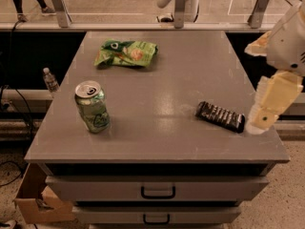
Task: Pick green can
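The green can (pixel 92 107) stands upright on the near left part of the grey desk (pixel 157 137), its silver top and pull tab facing up, its pale green body marked with white. Nothing touches it. Farther back on the same side, well apart from the can, lies a flat crinkled green snack bag (pixel 126 53). On the right side of the desk a dark wrapped bar (pixel 220 116) lies flat and slantwise, with its right end close to the desk's right edge.

The gripper (pixel 261 120) is pale yellow and hangs at the right edge of the desk, just beside the right end of the dark bar and well apart from the can, with the whole width of the desk between them. It holds nothing that can be seen, and whether its jaws are apart or together I cannot tell. Above it the white arm (pixel 286 37) reaches in from the right.

Under the desk top are two drawers, the upper drawer (pixel 157 192) with a dark handle. A cardboard box (pixel 33 199) sits on the floor at the near left, and a small water bottle (pixel 49 80) stands to the left of the desk
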Controlling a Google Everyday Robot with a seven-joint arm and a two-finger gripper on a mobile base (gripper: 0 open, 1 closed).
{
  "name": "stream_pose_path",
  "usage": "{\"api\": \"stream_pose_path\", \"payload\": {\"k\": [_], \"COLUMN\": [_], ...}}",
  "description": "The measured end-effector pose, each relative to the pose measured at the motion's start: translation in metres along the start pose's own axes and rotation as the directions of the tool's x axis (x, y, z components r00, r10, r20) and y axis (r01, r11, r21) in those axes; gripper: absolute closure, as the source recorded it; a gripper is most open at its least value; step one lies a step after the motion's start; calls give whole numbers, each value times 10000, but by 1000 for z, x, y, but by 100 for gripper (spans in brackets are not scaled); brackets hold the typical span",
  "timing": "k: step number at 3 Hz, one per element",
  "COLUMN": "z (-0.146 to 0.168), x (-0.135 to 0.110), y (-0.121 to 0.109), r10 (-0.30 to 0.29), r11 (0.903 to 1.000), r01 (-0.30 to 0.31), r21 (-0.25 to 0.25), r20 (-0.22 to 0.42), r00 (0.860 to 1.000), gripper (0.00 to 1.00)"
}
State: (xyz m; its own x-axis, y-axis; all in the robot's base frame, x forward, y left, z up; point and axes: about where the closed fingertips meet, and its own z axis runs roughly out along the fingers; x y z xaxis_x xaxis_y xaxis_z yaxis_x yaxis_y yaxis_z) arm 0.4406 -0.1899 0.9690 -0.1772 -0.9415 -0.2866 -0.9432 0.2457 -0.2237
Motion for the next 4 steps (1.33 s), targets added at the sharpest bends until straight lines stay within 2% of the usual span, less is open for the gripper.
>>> {"api": "stream_pose_path", "payload": {"k": [1,2,3,4], "z": [53,91,85,85], "x": [-49,-115,-137,-137], "y": [14,29,38,38], "r10": [-204,-183,103,103], "r11": [9902,9612,9496,9498], "r01": [468,1294,1417,1415], "r21": [-1316,-2435,-2795,-2792], "r20": [1958,4119,4798,4798], "r00": [9804,9111,8773,8773], "gripper": [0,0,0,0]}}
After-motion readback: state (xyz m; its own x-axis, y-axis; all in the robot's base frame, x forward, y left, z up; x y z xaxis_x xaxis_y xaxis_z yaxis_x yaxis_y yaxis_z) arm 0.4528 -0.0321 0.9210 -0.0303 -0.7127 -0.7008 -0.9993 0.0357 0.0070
